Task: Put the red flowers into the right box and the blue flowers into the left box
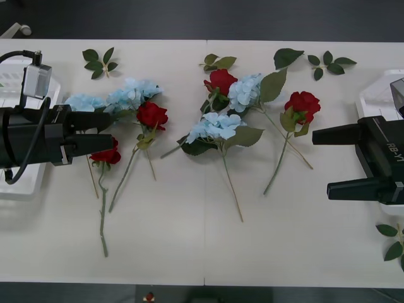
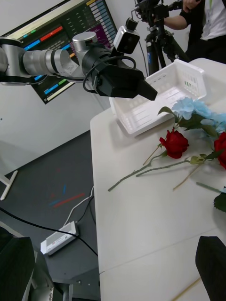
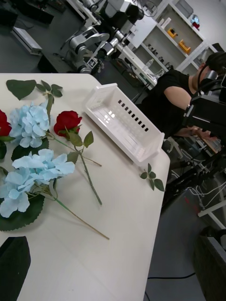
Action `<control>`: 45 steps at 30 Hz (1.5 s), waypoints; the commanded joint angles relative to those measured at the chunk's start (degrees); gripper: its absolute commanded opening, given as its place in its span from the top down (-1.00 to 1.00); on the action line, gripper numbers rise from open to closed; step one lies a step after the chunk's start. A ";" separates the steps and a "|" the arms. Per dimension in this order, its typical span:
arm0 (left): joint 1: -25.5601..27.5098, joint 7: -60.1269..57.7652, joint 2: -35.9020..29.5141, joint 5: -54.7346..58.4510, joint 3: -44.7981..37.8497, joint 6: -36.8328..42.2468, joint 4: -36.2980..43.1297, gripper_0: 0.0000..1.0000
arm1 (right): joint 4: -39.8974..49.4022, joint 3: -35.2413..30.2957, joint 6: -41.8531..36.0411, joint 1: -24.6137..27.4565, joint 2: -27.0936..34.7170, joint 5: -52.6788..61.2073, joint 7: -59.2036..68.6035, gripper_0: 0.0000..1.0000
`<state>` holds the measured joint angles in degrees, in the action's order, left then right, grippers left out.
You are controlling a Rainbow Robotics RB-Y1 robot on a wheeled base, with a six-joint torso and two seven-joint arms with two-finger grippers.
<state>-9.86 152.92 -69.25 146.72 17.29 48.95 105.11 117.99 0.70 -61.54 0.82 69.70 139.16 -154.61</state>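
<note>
Found the right hand [image 1: 331,161] released, fingers wide apart, at the right edge of the worktop [image 1: 189,252], pointing left, with the right box [image 1: 377,95] beneath it. Picked out the nearest of the red flowers [image 1: 303,104] a little to its left and slightly farther away, bloom at the far end, stem slanting toward the near-left. Judged that rose a short reach for this hand, best taken across the stem below the bloom.

Found the left hand [image 1: 104,132] likewise released, pointing right over the left edge, above the left box [image 1: 25,184]. Noted a rose touching or just beside its nearer finger, and the blue flowers [image 1: 82,101] just beyond its farther finger, more of them toward the middle. Judged the left hand far nearer that pale cluster, so likely better placed for it.
</note>
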 commanded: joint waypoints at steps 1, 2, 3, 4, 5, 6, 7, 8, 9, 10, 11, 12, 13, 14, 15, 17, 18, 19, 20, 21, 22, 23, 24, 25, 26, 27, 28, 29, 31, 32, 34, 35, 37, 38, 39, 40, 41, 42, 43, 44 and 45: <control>2.48 2.08 2.19 0.67 0.55 0.00 -0.96 -1.00 | 1.27 -0.79 0.02 -0.65 -0.27 0.67 -0.39 -1.00; 2.30 2.08 2.98 1.29 0.02 0.97 -1.48 -1.00 | 1.27 -0.79 0.02 -0.65 -0.27 0.67 -0.39 -1.00; 2.30 2.08 3.69 1.64 -0.24 1.58 -2.01 -1.00 | 1.27 -0.79 0.02 -0.65 -0.27 0.67 -0.39 -1.00; 1.95 2.08 4.39 1.73 -0.59 2.64 -2.89 -1.00 | 0.13 0.71 0.20 1.55 0.17 0.23 -0.39 -1.00; 1.42 2.08 4.39 1.73 -0.77 3.34 -3.42 -1.00 | 0.04 0.71 0.81 1.90 0.34 0.50 -0.39 -1.00; 0.63 2.08 4.30 1.73 -0.77 3.87 -4.12 -1.00 | 0.04 0.97 1.34 2.08 0.87 0.67 -0.39 -1.00; -0.51 2.08 3.86 1.73 -0.77 4.92 -5.26 -1.00 | 0.04 1.06 1.95 2.43 0.96 0.85 -0.39 -1.00; -1.22 2.08 3.69 1.90 -0.77 5.36 -5.79 -1.00 | 0.04 1.06 2.13 2.43 1.14 0.85 -0.39 -1.00; -2.53 2.08 3.16 1.90 -0.77 6.07 -7.02 -1.00 | 0.04 1.06 2.66 2.43 1.22 0.50 -0.39 -1.00; -3.41 2.08 2.98 1.99 -0.77 6.50 -8.07 -1.00 | 0.04 1.06 3.01 2.43 1.22 0.23 -0.39 -1.00; -4.64 2.08 2.46 1.99 -0.77 6.77 -9.30 -1.00 | 0.04 1.14 3.62 2.43 1.22 0.23 0.10 -1.00; -5.70 2.08 2.02 1.99 -0.77 6.77 -10.54 -1.00 | 0.04 1.06 4.15 2.43 1.14 -0.82 1.85 -1.00; -6.49 2.08 1.84 1.90 -0.77 6.77 -11.59 -1.00 | 0.04 1.14 4.59 2.25 1.22 -1.79 3.70 -1.00; -7.28 2.08 1.67 1.73 -0.77 6.77 -12.73 -1.00 | 0.04 1.14 4.94 2.08 1.22 -2.93 5.90 -1.00; -8.07 2.08 1.49 1.11 -0.77 6.77 -13.70 -1.00 | 0.04 1.14 5.38 1.81 1.14 -4.07 8.01 -1.00; -10.27 -0.08 1.49 -1.70 -0.77 6.86 -16.07 -1.00 | 0.04 1.06 6.00 1.20 1.14 -7.50 13.72 -1.00; -11.67 -4.65 1.58 -3.63 -0.77 6.77 -17.57 -1.00 | 0.04 1.06 6.17 0.67 0.87 -9.70 17.06 -1.00; -12.55 -8.25 1.58 -5.57 -0.77 6.50 -18.45 -1.00 | 0.04 1.06 6.17 0.14 0.78 -11.19 19.35 -1.00; -14.14 -13.35 1.75 -8.56 -0.77 5.98 -19.68 -1.00 | 0.04 1.14 6.26 -0.56 0.61 -13.30 23.04 -1.00; -15.19 -16.34 1.93 -10.93 -0.77 5.63 -20.47 -1.00 | 0.04 1.14 6.26 -1.09 0.61 -14.97 25.76 -1.00; -16.42 -19.50 2.19 -13.83 -0.77 5.27 -21.26 -1.00 | 0.04 1.14 6.00 -1.79 0.52 -16.99 28.84 -1.00; -17.91 -23.72 2.63 -17.52 -0.77 5.01 -22.22 -1.00 | 0.04 1.06 5.56 -2.85 0.34 -19.54 33.23 -1.00; -19.23 -27.94 3.16 -21.30 -0.77 5.01 -23.19 -1.00 | 0.04 1.14 5.03 -3.72 0.17 -22.18 37.54 -1.00; -20.46 -31.54 3.69 -24.29 -0.77 5.10 -23.72 -1.00 | 0.04 1.14 4.41 -4.60 0.08 -24.38 41.23 -1.00; -21.17 -34.44 4.21 -26.92 -0.77 5.10 -23.98 -1.00 | 0.04 1.14 3.80 -5.48 -0.01 -26.31 44.66 -1.00; -22.05 -37.52 4.74 -30.18 -0.77 5.01 -24.07 -1.00 | 0.04 1.14 3.01 -6.27 -0.27 -28.59 48.61 -1.00; -23.01 -41.48 5.53 -34.48 -0.77 5.01 -23.98 -1.00 | -0.04 1.14 1.69 -7.50 -0.62 -31.41 53.45 -1.00; -23.98 -44.99 6.41 -38.70 -0.77 4.92 -23.81 -1.00 | -0.13 1.14 0.11 -8.91 -1.41 -34.40 58.81 -1.00; -24.86 -48.68 7.20 -43.01 -0.77 4.92 -23.72 -1.00 | -0.31 1.14 -2.09 -10.40 -2.20 -37.65 65.05 -1.00; -25.21 -51.50 8.08 -47.14 -0.77 4.92 -23.37 -1.00 | -0.57 1.23 -4.46 -12.07 -3.26 -41.16 69.79 -1.00; -25.39 -55.80 8.96 -53.64 -0.77 4.84 -22.93 -1.00 | -1.36 1.94 -8.77 -14.89 -4.93 -46.44 76.56 -1.00; -25.39 -57.21 9.31 -56.28 -0.77 4.75 -22.75 -1.00 | -1.89 2.46 -10.62 -16.29 -5.72 -48.46 78.85 -1.00; -24.95 -60.72 9.84 -62.78 -0.68 5.01 -22.31 -1.00 | -4.26 4.92 -14.75 -20.69 -8.36 -53.64 84.65 -1.00; -24.77 -61.95 9.75 -64.54 -0.77 5.71 -21.96 -1.00 | -5.49 6.07 -15.80 -22.45 -9.24 -55.66 86.67 -1.00; -24.68 -63.01 9.75 -65.77 -0.77 6.50 -21.79 -1.00 | -6.46 7.03 -16.68 -23.85 -9.85 -57.42 88.16 -1.00; -24.59 -63.89 9.66 -66.92 -0.77 7.30 -21.52 -1.00 | -7.60 8.18 -17.38 -25.26 -10.64 -59.09 89.39 -1.00; -24.42 -64.68 9.66 -67.88 -0.77 8.17 -21.08 -1.00 | -8.66 9.23 -18.00 -26.84 -11.34 -60.67 90.71 -1.00; -23.89 -65.65 9.14 -68.94 -0.86 9.14 -20.20 -1.00 | -10.24 10.64 -18.79 -28.77 -12.14 -62.87 92.29 -1.00; -23.01 -66.35 8.35 -69.64 -0.95 9.14 -19.32 -1.00 | -11.65 11.69 -19.23 -30.09 -12.93 -64.54 93.35 -1.00; -22.40 -66.70 7.82 -70.08 -0.95 9.14 -18.53 -1.00 | -12.52 12.31 -19.40 -30.97 -13.45 -65.68 93.96 -1.00; -20.46 -67.58 6.76 -71.40 -1.30 8.79 -16.78 -1.00 | -14.72 13.63 -19.58 -32.64 -14.95 -68.15 95.99 -1.00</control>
<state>-33.63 89.54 -58.71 76.86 17.20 58.05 84.03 105.54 13.73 -80.97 -29.17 56.56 73.91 -63.82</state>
